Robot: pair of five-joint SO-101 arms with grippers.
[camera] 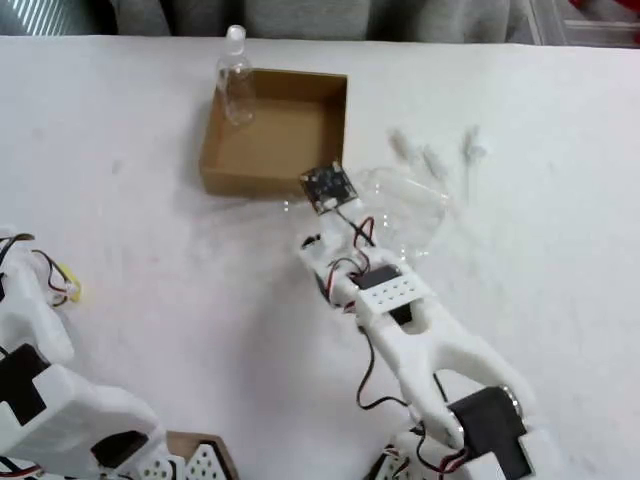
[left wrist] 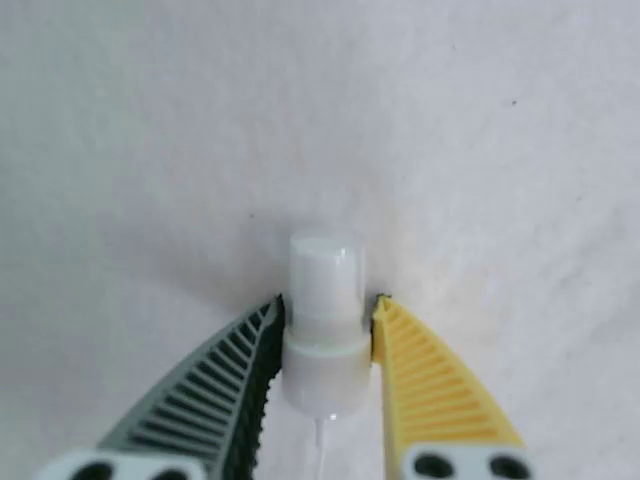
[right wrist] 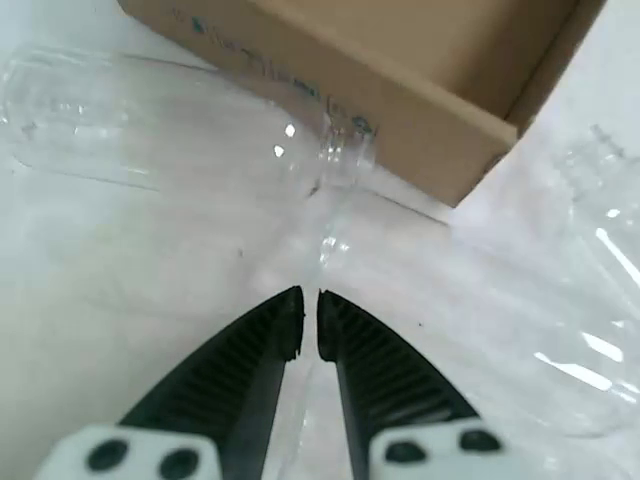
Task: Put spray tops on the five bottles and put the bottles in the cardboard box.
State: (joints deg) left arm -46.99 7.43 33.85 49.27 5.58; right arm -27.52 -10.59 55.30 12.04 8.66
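A white spray top (left wrist: 322, 320) stands between the grey and yellow fingers of my left gripper (left wrist: 325, 315), which is shut on its collar at the table's left edge (camera: 68, 288). My right gripper (right wrist: 309, 322) hovers shut, just off the near right corner of the cardboard box (right wrist: 400, 90), above clear uncapped bottles (right wrist: 150, 110) lying on their sides. In the high view these bottles (camera: 405, 210) lie in front of the box (camera: 222, 170) and off its near right corner. One capped bottle (camera: 236, 85) stands at the box's far left corner. Three loose spray tops (camera: 435, 160) lie further right.
The right arm (camera: 420, 320) stretches from the near edge toward the box. The left arm's white body (camera: 50, 400) fills the near left corner. A small cardboard piece (camera: 195, 445) sits at the near edge. White table surrounds the box on the left.
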